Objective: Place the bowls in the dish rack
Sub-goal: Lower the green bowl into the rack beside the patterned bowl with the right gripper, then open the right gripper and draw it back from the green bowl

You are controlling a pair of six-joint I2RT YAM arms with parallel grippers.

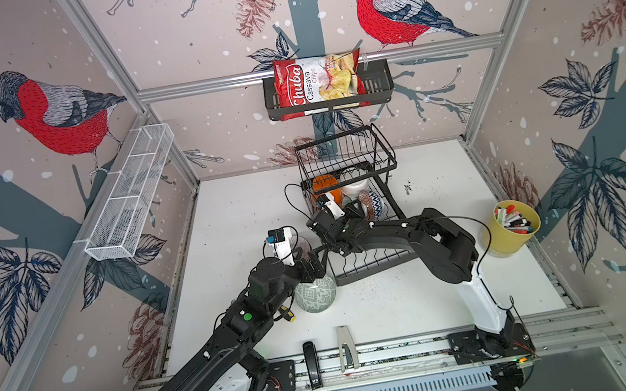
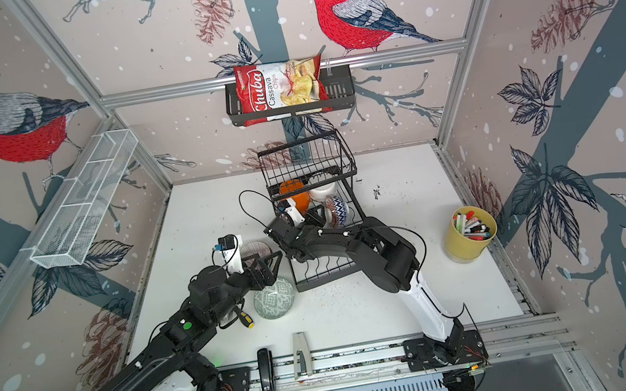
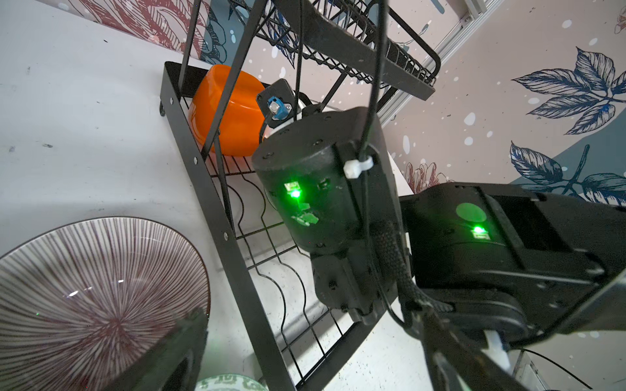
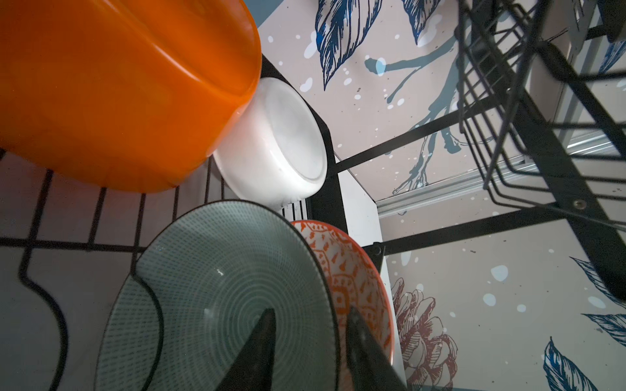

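**Dish rack** [image 1: 373, 270], lower tray. Contents: plain orange bowl [image 4: 111, 88], white bowl [image 4: 277, 149], orange-patterned bowl [image 4: 352, 270], grey-green bowl [image 4: 216, 287] on edge.

**Right claw** [image 4: 311, 315]: spread, straddling the grey-green bowl's rim without pinching it; placing looks finished.

**Left claw** [image 2: 267, 266]: spread wide near the mauve-striped bowl [image 3: 95, 298] on the worktop [image 1: 404, 309].

**Next, likely:** the right claw backs out clear of the wires, and the left takes the striped bowl's rim.

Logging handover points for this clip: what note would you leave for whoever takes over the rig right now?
Right gripper: open, astride the rim of the pale green bowl standing in the lower tray of the dish rack.
Left gripper: open, empty, near the striped bowl.
Done: orange bowl, white bowl and orange-patterned bowl also racked.
Left: striped bowl and green-patterned bowl, both on the table.
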